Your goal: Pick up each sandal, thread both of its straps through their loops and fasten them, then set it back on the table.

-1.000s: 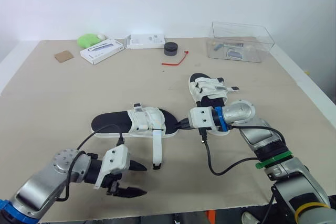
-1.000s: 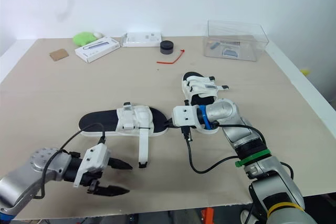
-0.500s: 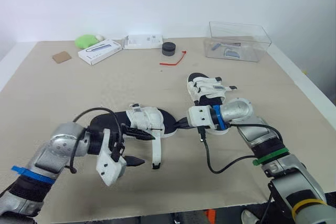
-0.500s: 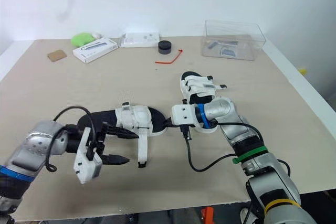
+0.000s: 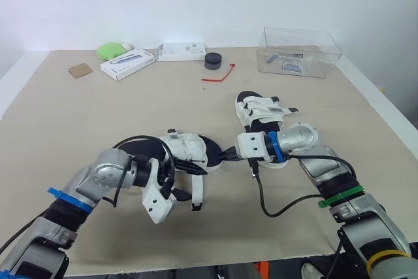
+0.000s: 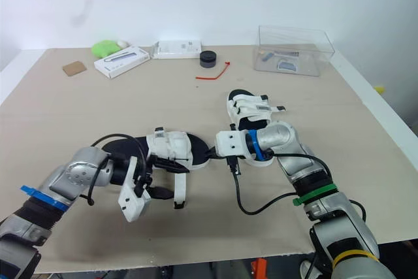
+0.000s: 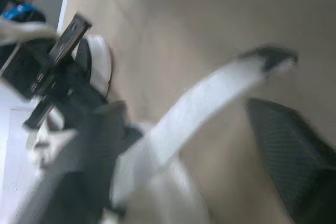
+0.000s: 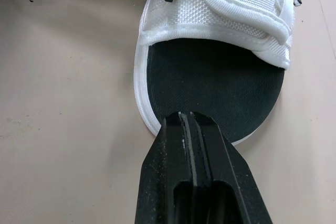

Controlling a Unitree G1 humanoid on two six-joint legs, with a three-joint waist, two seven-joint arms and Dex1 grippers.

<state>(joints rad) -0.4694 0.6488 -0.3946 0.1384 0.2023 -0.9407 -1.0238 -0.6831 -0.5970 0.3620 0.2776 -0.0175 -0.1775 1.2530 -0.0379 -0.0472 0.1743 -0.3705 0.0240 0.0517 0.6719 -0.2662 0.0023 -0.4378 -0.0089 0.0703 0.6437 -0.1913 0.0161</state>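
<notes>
White-strapped near sandal [image 5: 186,151] lies flat on the worktop [image 5: 78,122], its loose strap [image 5: 196,191] trailing off its front side. The right hand [image 5: 228,155] is shut on nothing, its fingertips resting on the toe rim, presumably to pin it. The left hand [image 6: 171,181], at the sandal's front side, has its fingers spread astride that strap and grips nothing; the second sandal [image 5: 261,112] crowds the toe end, with bare worktop beyond the heel.

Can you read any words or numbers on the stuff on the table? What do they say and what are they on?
White box with the dark picture: print too small to read.
Other white box: dark marks, too small to read.
Near sandal and far sandal: no words visible.
</notes>
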